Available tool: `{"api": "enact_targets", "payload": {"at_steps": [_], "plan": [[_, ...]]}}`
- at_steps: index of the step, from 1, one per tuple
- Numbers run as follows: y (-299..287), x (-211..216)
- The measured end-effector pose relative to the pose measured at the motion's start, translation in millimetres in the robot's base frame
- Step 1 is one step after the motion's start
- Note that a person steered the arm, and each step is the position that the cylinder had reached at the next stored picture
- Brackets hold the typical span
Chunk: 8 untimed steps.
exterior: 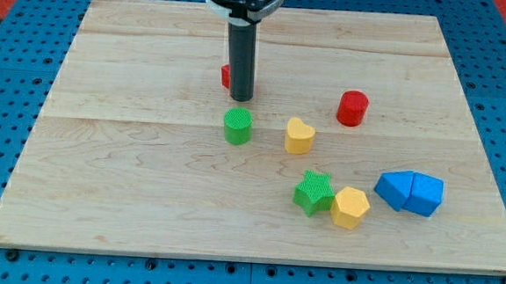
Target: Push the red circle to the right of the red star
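The red circle (pixel 353 108) stands on the wooden board (pixel 128 170), right of centre. The red star (pixel 226 75) is mostly hidden behind my rod; only a red sliver shows at the rod's left side. My tip (pixel 242 98) rests on the board right in front of the red star, far to the left of the red circle and just above the green circle (pixel 237 126).
A yellow heart (pixel 299 136) lies between the green circle and the red circle, lower down. A green star (pixel 314 192) touches a yellow hexagon (pixel 350 207) near the view's bottom. Two blue blocks (pixel 409 192) sit together at the lower right.
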State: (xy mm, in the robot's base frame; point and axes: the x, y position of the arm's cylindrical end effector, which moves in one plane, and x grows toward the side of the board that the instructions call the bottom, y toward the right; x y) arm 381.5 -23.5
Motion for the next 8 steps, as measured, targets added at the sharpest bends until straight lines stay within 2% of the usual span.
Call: {"api": "enact_targets", "payload": {"at_steps": [2,3,4,5,6,7,8], "plan": [[13,-2],[107,10],[174,32],[157,74],[243,68],[246,42],[159,57]]}}
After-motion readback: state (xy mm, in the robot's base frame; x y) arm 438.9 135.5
